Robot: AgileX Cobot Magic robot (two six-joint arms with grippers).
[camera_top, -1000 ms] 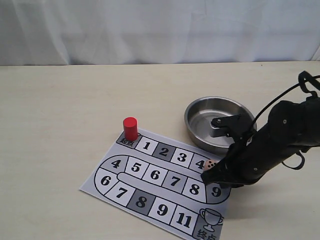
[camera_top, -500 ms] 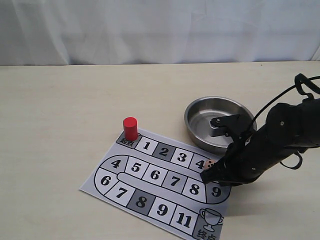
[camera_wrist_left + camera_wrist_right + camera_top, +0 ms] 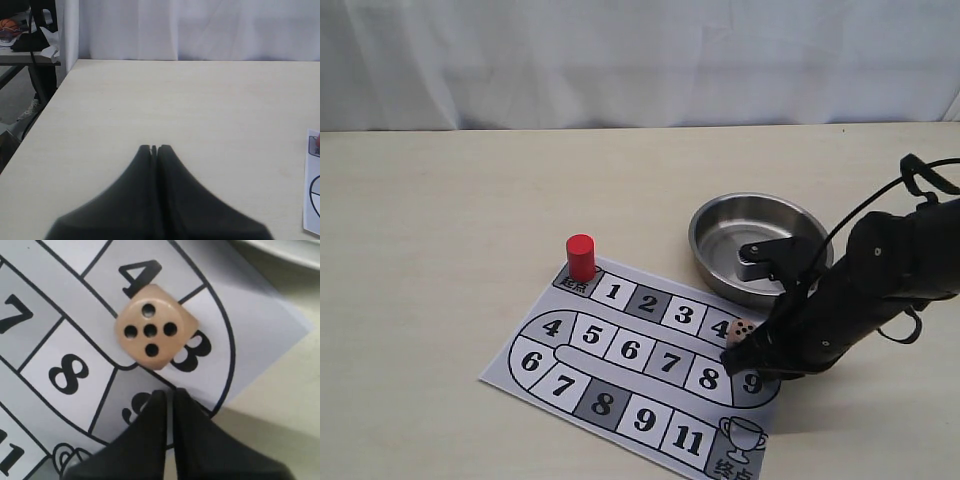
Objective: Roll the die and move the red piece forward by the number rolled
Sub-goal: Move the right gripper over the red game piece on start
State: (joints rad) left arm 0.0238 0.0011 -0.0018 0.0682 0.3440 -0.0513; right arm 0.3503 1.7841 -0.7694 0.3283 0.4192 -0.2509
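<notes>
The tan wooden die (image 3: 152, 327) lies on the printed board (image 3: 620, 350) near the end of the top row, between square 4 and the next one, with five dark pips facing up. In the exterior view the die (image 3: 744, 328) peeks out just beside my right gripper (image 3: 736, 358). That gripper (image 3: 169, 392) is shut and empty, its tips a short way from the die over square 9. The red piece (image 3: 581, 257) stands upright on the start square at the board's far left corner. My left gripper (image 3: 154, 148) is shut over bare table, far from the board.
A round steel bowl (image 3: 720, 225) sits on the table just behind the right arm. The board's numbered track ends at a trophy square (image 3: 738, 440) near the front edge. A white curtain (image 3: 620, 60) backs the table.
The right arm has shifted slightly down and toward the front of the board, staying next to the die. The die and red piece have not moved.
</notes>
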